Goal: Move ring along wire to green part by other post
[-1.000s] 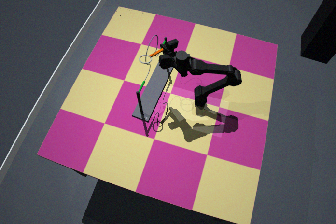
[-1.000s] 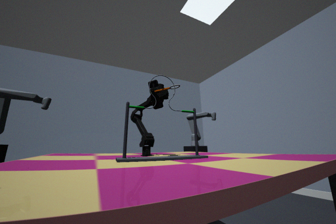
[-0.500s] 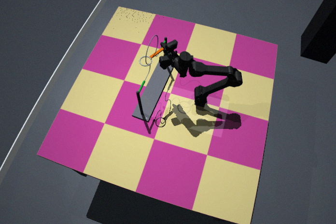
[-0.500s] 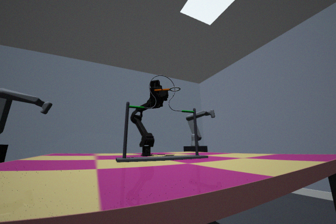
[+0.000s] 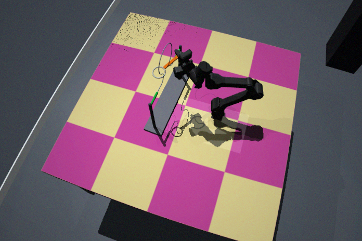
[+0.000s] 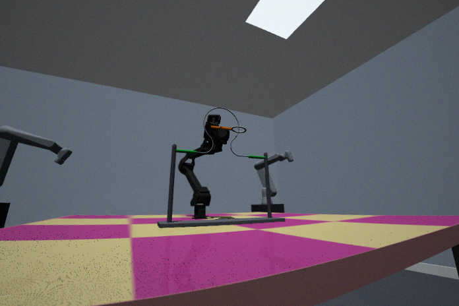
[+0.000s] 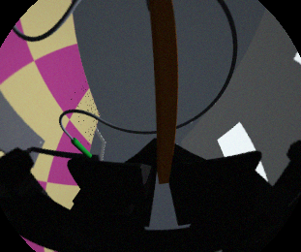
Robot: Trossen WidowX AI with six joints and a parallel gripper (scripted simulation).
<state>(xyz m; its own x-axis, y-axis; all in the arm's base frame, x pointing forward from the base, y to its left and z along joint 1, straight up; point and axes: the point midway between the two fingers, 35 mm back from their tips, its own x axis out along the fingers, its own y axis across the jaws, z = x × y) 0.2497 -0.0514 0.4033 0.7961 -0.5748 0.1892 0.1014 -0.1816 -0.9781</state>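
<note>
My gripper (image 5: 177,55) (image 6: 211,126) (image 7: 159,141) is shut on the orange handle (image 5: 170,62) (image 6: 221,127) (image 7: 166,73), high above the base. The grey ring (image 5: 152,72) (image 6: 245,130) lies nearly level around the thin grey wire (image 5: 169,43) (image 6: 219,107) (image 7: 234,58). It is on the descending side of the big loop, toward the right post in the exterior view. The wire passes near the ring's middle there, with no contact visible. The handle runs across the loop. One green part (image 5: 154,98) (image 6: 256,156) is beside the near post in the top view; the other green part (image 6: 186,151) is at the far post. The wrist view does not show the ring.
The near post (image 5: 152,118) (image 6: 267,184) and the far post (image 6: 171,184) stand on a grey base (image 5: 166,107) (image 6: 222,223). The gripper and forearm are close beside the loop and above the far half of the base. The wire has bends below both sides of the loop.
</note>
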